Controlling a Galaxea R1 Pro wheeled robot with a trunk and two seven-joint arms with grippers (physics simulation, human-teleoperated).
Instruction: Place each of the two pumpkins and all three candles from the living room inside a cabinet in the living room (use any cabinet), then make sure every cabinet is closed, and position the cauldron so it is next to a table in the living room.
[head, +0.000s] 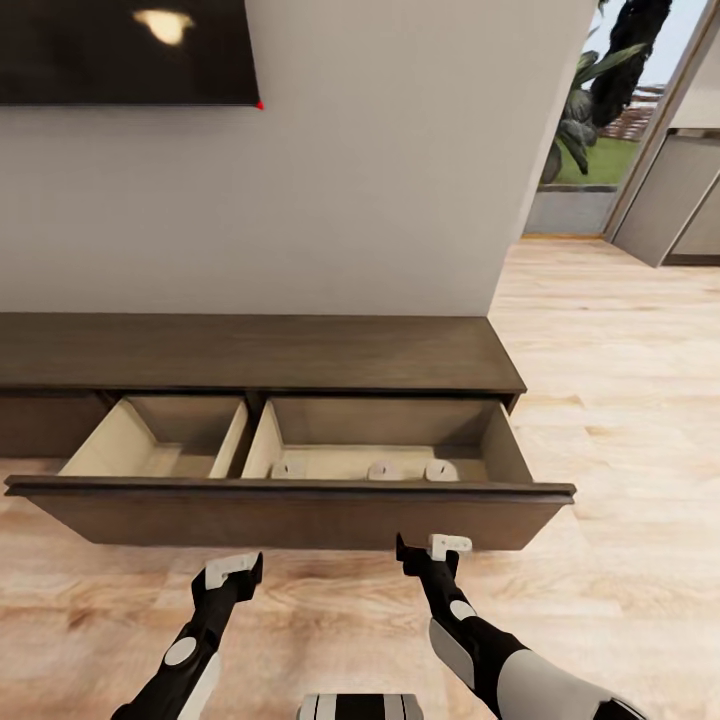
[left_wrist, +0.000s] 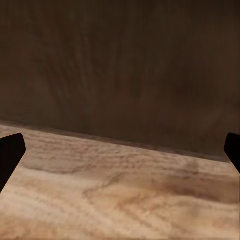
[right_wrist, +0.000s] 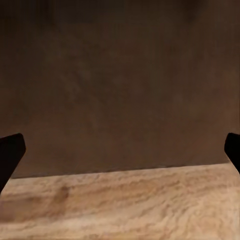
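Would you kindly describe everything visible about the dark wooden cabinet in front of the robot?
The cabinet is a long, low, dark-brown wood-grain unit against the white wall, under a dark screen. Its wide handleless front is pulled out, showing two pale beige compartments; three small pale items lie in the right one. Both grippers hover just before the front, apparently not touching.

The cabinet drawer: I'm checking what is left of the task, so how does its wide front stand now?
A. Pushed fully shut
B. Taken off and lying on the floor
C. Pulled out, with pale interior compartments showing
C: in the head view the cabinet has its drawer front pulled out, with both beige compartments open to view behind it.
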